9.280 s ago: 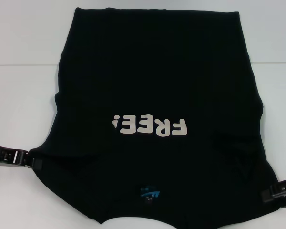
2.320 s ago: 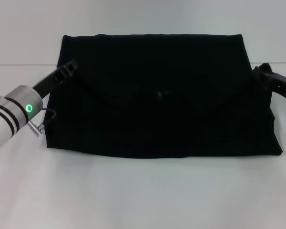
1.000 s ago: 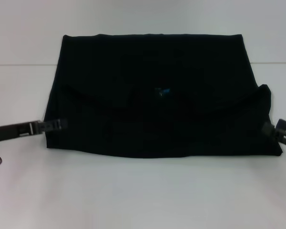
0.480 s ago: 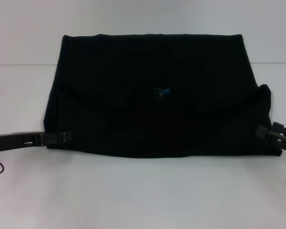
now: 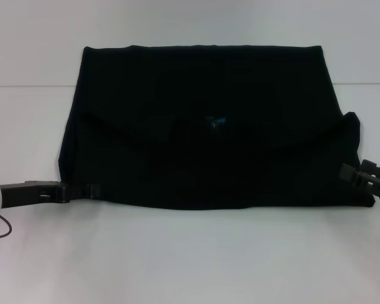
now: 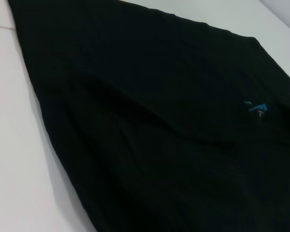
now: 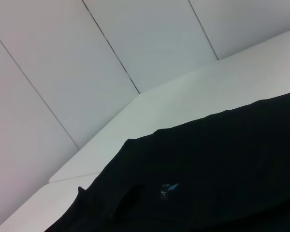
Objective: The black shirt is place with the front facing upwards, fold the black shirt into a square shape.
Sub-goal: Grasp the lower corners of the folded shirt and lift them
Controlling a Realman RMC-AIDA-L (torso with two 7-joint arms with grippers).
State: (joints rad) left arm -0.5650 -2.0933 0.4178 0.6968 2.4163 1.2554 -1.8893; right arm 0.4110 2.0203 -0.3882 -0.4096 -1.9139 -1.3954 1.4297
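The black shirt (image 5: 196,158) lies on the white table folded into a wide rectangle, and its lettering is hidden. A small blue neck label (image 5: 215,120) shows near the middle of the top layer, where a curved collar edge runs across. My left gripper (image 5: 88,189) sits low at the shirt's near-left corner, touching its edge. At the near-right corner my right gripper (image 5: 358,174) is above the cloth. The left wrist view is filled by the shirt (image 6: 159,121) with the label (image 6: 257,106). The right wrist view looks across the shirt (image 7: 222,174) and its label (image 7: 168,187).
The white table (image 5: 190,266) stretches bare in front of the shirt and on both sides. A thin dark cable (image 5: 0,231) loops beside my left arm at the left edge. Pale wall panels (image 7: 111,58) rise behind the table.
My left gripper has slid along the shirt's left edge toward me, ending at the near-left corner. The right gripper has risen and shifted at the near-right corner. The shirt has been folded over.
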